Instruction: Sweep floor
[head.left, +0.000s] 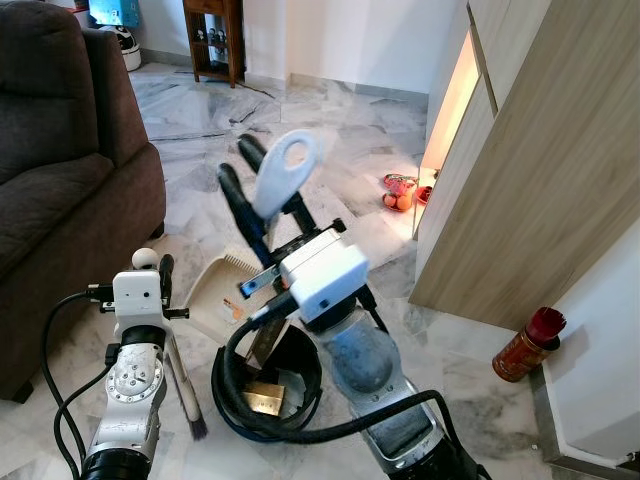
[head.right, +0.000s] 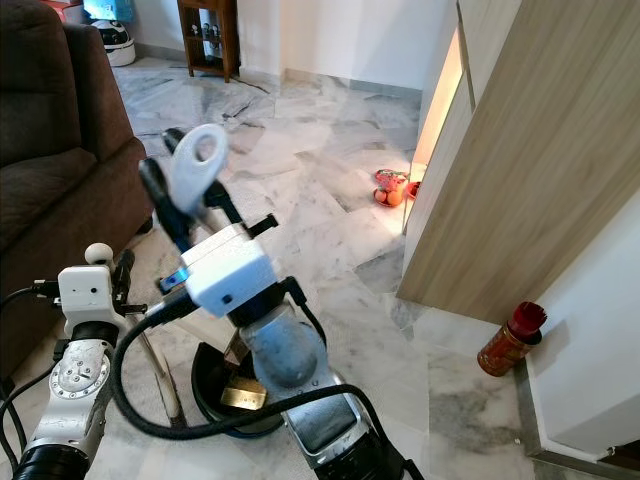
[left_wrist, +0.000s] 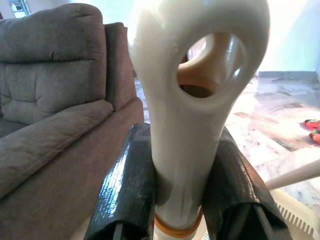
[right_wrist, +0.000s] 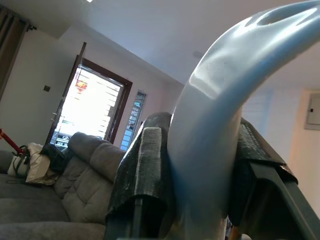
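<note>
My left gripper (head.left: 155, 272) is low on the left, shut on a cream broom handle (left_wrist: 185, 150) with a loop at its end. The broom stick runs down to dark bristles (head.left: 195, 425) on the marble floor. My right gripper (head.left: 238, 157) is raised in the middle, shut on a white looped handle (head.left: 285, 170), seen close between its fingers (right_wrist: 135, 170) in the right wrist view. A beige dustpan (head.left: 215, 295) is held above the floor behind both arms. The right arm hides where the white handle meets it.
A brown sofa (head.left: 60, 180) fills the left side. A black round bin (head.left: 300, 385) with a gold item stands under my right arm. A wooden cabinet (head.left: 530, 190) is on the right, with a red canister (head.left: 528, 345) and red items (head.left: 400, 190) beside it.
</note>
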